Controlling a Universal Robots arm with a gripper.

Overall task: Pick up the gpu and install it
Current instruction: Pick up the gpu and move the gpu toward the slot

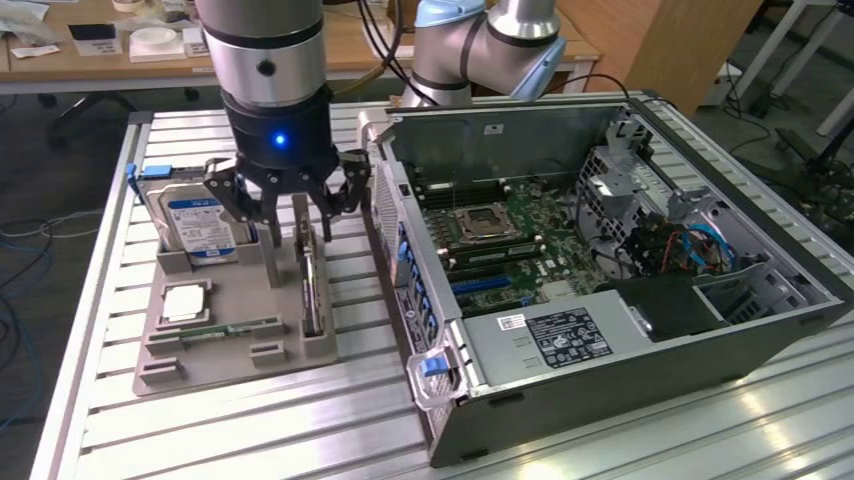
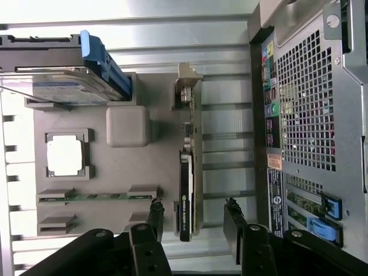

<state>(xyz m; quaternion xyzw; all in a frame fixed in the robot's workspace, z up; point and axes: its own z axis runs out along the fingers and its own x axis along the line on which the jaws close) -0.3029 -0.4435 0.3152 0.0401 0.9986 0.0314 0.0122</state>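
While above the gpu [image 2: 187, 172], gripper [image 2: 192, 204] agape.

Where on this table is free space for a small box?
Free: the table slats at the near end of the grey tray, and the strip at the exterior view's left of it. Crowded: the narrow gap between tray and computer case, beside the gpu under the open gripper.

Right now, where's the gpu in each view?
Exterior view: gpu stands on edge in the gray tray, next to the computer case, under the open fingers.
Wrist view: gpu sits in the tray's slot, its black end between the fingers, with the case alongside.
Shared landmark: hard drive with the blue label.
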